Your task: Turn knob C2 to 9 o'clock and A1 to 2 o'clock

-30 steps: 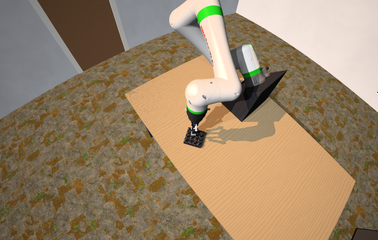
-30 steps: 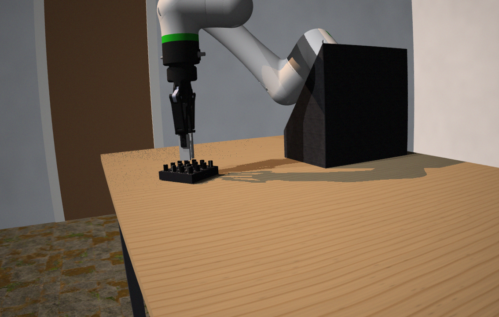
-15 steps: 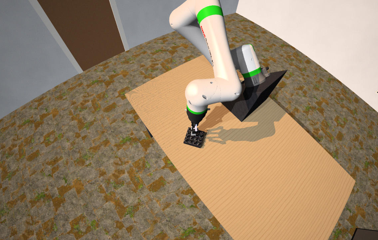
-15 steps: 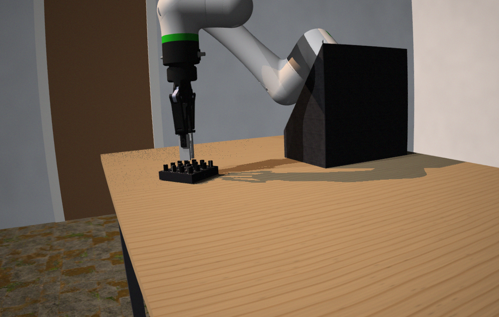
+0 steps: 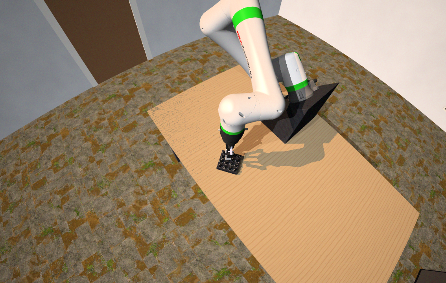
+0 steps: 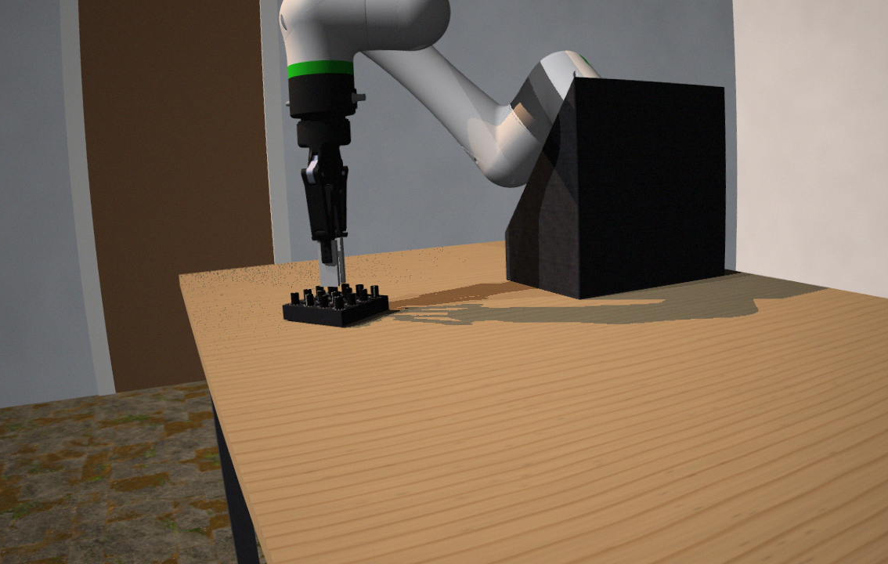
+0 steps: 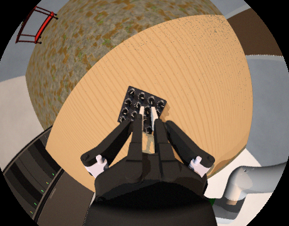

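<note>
Bright even light, long arm shadow, fisheye-curved edges
</note>
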Available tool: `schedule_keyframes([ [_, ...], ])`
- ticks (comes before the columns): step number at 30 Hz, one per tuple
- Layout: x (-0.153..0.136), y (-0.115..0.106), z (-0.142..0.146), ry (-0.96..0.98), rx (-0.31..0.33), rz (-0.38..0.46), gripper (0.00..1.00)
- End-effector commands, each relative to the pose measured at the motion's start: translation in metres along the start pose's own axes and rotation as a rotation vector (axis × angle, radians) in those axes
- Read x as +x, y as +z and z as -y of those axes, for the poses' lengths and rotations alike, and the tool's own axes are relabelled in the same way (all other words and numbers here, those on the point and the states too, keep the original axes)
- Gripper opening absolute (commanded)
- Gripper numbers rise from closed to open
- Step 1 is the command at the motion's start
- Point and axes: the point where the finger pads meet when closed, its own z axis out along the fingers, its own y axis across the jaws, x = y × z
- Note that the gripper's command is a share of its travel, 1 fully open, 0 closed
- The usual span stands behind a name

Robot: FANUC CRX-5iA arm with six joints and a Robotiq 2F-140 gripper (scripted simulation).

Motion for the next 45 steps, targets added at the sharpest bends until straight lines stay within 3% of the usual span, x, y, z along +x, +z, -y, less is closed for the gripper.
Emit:
schedule_keyframes([
  [1,0.000,0.001,0.000,0.000,0.000,0.000,0.12],
  [45,0.000,0.012,0.000,0.000,0.000,0.000,0.12],
])
